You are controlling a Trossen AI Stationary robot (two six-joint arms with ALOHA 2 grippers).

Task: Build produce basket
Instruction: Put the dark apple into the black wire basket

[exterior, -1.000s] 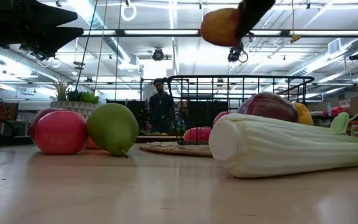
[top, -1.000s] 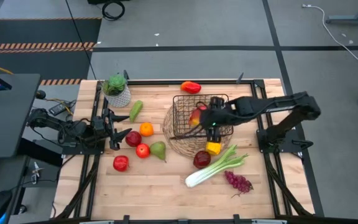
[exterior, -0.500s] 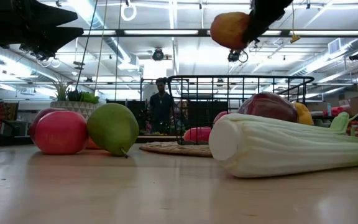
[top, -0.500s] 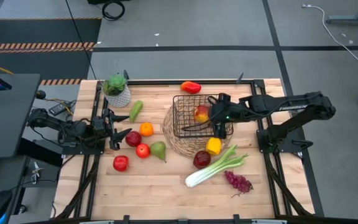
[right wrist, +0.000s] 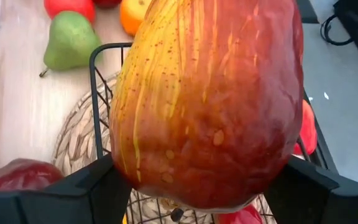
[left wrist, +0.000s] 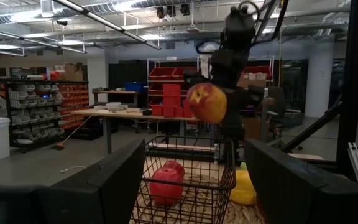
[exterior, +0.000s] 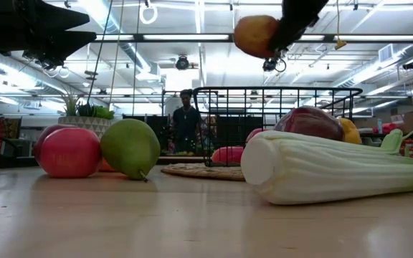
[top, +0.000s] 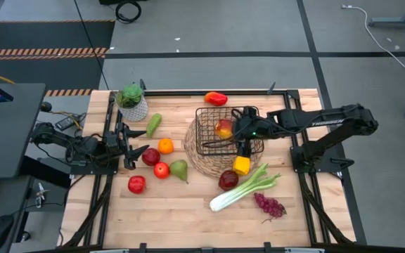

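Gripping a speckled red-yellow fruit, right gripper overhangs wire-mesh basket.

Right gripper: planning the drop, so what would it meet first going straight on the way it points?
Probably the black wire-mesh basket; the right gripper, shut on the red-yellow fruit, points at its floor. Depth unclear.

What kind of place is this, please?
Probably a robotics lab in a workshop or warehouse hall. Beyond the wooden table there are shelves of red storage bins, exposed ceiling ducts and a bare concrete floor with hazard-striped tape.
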